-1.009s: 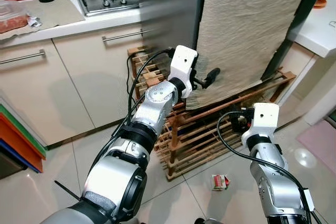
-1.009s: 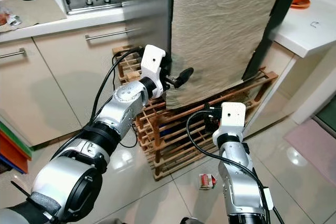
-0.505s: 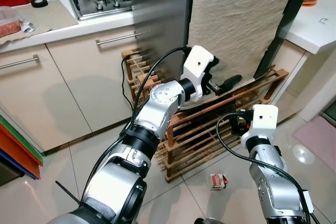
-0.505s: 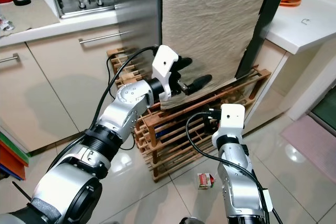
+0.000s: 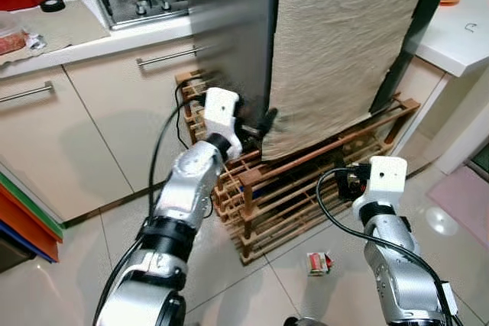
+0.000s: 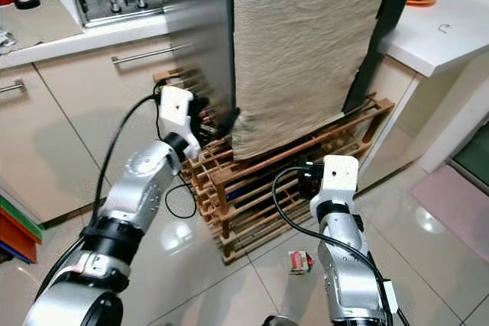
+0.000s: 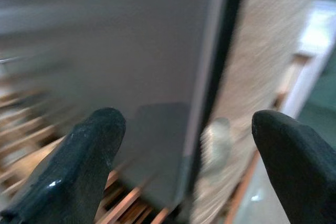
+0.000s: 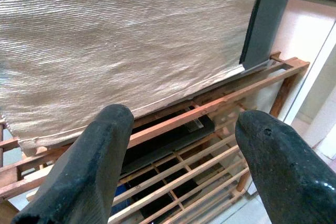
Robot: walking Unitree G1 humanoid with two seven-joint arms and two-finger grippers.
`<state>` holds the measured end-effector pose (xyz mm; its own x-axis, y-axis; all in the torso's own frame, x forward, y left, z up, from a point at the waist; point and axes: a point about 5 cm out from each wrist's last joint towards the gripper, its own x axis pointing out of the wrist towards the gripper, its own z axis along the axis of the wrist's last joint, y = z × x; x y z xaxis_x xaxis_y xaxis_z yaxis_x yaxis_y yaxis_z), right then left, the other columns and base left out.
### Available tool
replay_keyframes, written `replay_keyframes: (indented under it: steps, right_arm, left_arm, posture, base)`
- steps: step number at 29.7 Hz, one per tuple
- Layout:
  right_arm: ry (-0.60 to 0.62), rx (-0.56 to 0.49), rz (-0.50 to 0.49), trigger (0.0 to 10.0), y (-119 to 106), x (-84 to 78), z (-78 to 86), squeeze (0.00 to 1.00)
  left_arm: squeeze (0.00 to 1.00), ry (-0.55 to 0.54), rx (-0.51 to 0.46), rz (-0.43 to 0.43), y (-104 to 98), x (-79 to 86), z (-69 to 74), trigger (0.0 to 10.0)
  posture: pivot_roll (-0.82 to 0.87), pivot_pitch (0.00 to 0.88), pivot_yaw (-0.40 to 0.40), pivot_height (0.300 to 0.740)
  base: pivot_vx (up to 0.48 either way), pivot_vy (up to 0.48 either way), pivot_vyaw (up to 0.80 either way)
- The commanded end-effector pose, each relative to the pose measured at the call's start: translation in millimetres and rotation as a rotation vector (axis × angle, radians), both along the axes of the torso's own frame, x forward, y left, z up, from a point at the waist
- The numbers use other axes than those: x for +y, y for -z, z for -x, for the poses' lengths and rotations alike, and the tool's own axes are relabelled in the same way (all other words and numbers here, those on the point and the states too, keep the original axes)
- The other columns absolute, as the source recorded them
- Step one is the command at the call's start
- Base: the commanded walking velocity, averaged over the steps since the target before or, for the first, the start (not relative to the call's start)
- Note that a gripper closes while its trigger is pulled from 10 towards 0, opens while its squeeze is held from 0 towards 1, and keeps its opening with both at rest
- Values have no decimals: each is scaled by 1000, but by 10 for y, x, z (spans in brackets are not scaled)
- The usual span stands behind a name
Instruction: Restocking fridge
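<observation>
Left arm drawn back to the fridge door edge

The left gripper (image 5: 263, 124), fingers spread and empty, has pulled back from the beige cloth (image 5: 344, 43) to the fridge (image 5: 229, 28) door's lower edge, probably to pull it open. In front of the fridge, the right gripper (image 8: 178, 145) hovers released over the wooden rack (image 5: 306, 181).

Tiled floor (image 5: 92, 250): wooden rack (image 5: 306, 188) standing; small carton (image 5: 318, 263) lying.

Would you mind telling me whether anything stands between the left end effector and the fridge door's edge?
Nothing visible does. The left end effector is open right at the lower edge of the fridge door, above the wooden rack. The beige cloth hangs just beside that edge.
</observation>
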<state>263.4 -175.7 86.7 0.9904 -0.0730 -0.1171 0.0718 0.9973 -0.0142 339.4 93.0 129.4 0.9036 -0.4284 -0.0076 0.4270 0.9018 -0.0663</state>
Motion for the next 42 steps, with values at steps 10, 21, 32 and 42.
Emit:
replay_keyframes:
  steps: [10, 21, 32, 42]
  right_arm:
    - [24, -32, 11, 10000, -26, -63, 13, 0]
    - [15, -41, 15, 10000, -42, -53, -8, 0]
    - [10, -23, 8, 10000, -11, -41, -4, 0]
    - [6, -30, 15, 10000, -10, -31, -9, 0]
  left_arm:
    - [0, -34, 109, -201, 540, 221, 322, 10000]
    - [0, -22, 2, -173, 268, 70, 200, 10000]
    - [0, 31, -40, -180, 166, -58, 167, 10000]
    - [0, 73, -66, -243, 104, -176, 128, 10000]
  posture:
    - [29, 0, 31, 740]
    - [23, 0, 24, 740]
    - [21, 0, 25, 740]
    - [20, 0, 27, 740]
  base:
    - [0, 0, 0]
    - [0, 0, 0]
    - [49, 429, -623]
    - [170, 166, -289]
